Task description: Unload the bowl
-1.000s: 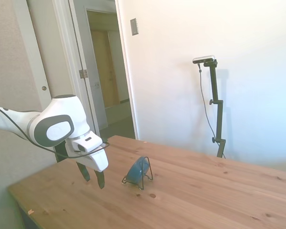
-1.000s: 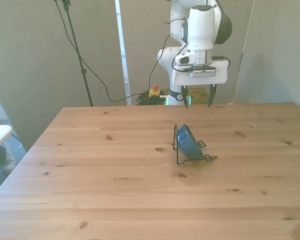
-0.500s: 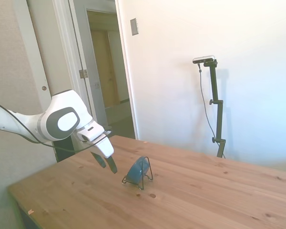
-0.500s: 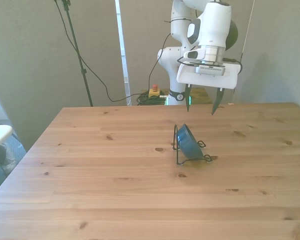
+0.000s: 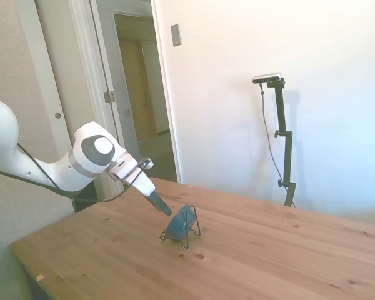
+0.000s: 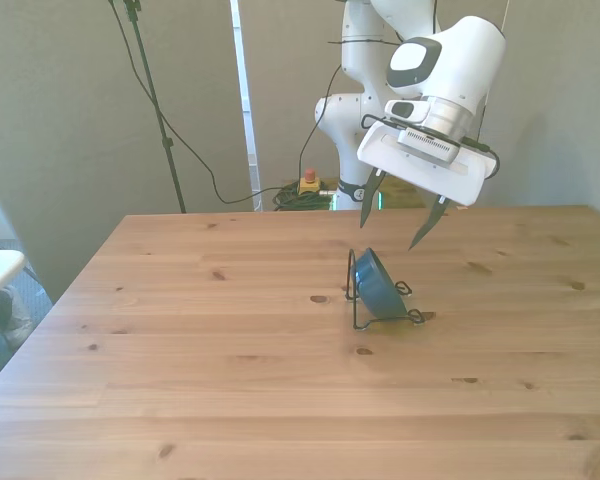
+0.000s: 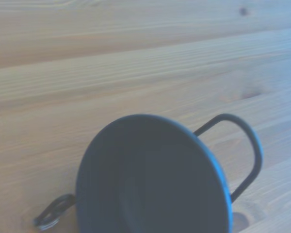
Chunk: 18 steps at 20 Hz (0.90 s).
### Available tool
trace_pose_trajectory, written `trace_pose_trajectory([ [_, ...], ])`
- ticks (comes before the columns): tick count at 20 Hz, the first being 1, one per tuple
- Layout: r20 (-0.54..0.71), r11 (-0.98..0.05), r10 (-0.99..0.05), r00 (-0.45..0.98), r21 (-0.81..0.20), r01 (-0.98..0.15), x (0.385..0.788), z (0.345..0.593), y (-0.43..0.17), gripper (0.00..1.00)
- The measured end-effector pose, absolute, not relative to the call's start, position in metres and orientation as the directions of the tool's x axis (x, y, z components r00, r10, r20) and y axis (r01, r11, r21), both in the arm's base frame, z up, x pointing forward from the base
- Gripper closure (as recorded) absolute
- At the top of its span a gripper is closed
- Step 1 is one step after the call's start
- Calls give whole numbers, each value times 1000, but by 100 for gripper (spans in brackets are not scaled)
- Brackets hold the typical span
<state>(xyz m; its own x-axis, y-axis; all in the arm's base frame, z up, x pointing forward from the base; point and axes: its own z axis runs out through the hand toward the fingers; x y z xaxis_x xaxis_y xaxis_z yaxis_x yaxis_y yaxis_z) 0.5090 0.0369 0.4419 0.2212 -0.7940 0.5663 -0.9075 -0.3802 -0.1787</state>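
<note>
- Bowl [image 6: 377,281] stands on edge in the rack [image 6: 361,302], mid-tabletop, so its rim is exposed for gripping.
- Gripper [image 6: 394,222], tilted, hovers above the bowl, fingers wide apart, empty.

White Franka arm [image 5: 56,172] is seen reaching in from the side view's left, forearm sloped downward, wrist tilted so the gripper [image 6: 392,220] is angled down and forward rather than plumb. In the front view the gripper body is rolled, its end toward the front view's right sitting lower. Two dark fingers [image 6: 367,206] are held spread wide apart, nothing between them. Fingertips are kept in the air, above the table surface, touching nothing
</note>
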Motion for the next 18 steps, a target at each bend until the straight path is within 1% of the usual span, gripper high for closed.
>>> trace_pose_trajectory([
  [6, 587, -347, -787, 188, -169, -923, 522, 428, 44, 0],
  [18, 591, -309, -790, 165, -151, -939, 534, 419, 28, 0],
])
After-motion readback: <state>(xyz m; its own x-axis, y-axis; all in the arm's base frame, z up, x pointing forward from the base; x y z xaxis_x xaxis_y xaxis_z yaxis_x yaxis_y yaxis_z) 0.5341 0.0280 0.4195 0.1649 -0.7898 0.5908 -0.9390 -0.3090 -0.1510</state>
